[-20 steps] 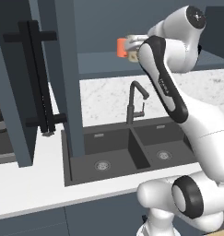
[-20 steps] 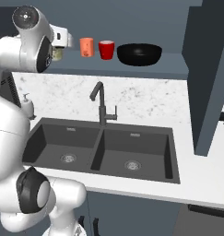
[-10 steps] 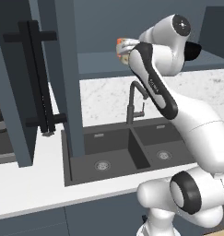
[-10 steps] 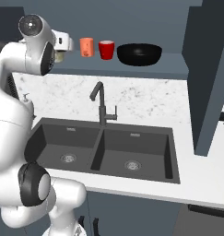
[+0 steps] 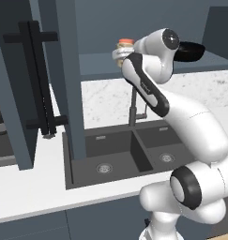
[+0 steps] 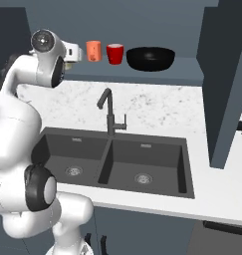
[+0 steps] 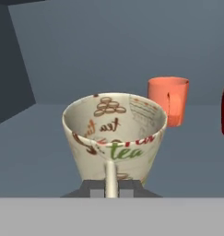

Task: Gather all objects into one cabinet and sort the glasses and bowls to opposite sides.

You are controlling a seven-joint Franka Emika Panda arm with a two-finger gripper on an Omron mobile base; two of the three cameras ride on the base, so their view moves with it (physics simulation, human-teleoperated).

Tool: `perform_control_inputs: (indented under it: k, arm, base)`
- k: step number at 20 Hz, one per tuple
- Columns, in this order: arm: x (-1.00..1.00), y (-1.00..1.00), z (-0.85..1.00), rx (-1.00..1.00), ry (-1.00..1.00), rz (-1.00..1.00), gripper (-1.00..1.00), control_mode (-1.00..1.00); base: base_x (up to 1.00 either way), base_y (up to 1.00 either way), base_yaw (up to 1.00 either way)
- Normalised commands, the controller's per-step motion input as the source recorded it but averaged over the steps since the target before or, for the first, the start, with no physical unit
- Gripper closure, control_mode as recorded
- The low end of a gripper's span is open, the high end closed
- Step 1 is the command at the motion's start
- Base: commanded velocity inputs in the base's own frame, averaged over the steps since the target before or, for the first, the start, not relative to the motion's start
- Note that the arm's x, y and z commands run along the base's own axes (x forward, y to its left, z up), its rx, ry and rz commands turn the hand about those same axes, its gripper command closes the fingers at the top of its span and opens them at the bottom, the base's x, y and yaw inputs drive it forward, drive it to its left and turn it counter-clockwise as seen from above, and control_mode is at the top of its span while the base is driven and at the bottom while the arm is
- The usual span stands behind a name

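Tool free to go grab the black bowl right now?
Probably not yet. The tool is shut on the beige mug's handle, so it's occupied. The black bowl sits open-topped at the shelf's far end, past the orange tumbler and red cup.

Plain white counter (image 6: 157,107) (black sink (image 6: 117,164))

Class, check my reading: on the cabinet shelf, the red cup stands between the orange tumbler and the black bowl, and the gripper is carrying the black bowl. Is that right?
Not quite. The order on the shelf is right: orange tumbler, red cup, black bowl. But the gripper is shut on the beige mug's handle, as the hand view shows; the bowl sits untouched.
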Motion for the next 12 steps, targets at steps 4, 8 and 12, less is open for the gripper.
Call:
perform_control_inputs:
  k: [4, 8, 12]
  arm:
    - [0.52, 0.11, -0.08, 0.0, 0.0, 0.0, 1.0, -1.0]
    - [0.54, 0.12, -0.1, 0.0, 0.0, 0.0, 1.0, -1.0]
    - [0.58, 0.1, -0.1, 0.0, 0.0, 0.0, 1.0, -1.0]
  base:
    - [0.0, 0.0, 0.0]
    - [0.0, 0.0, 0.0]
    - [0.0, 0.0, 0.0]
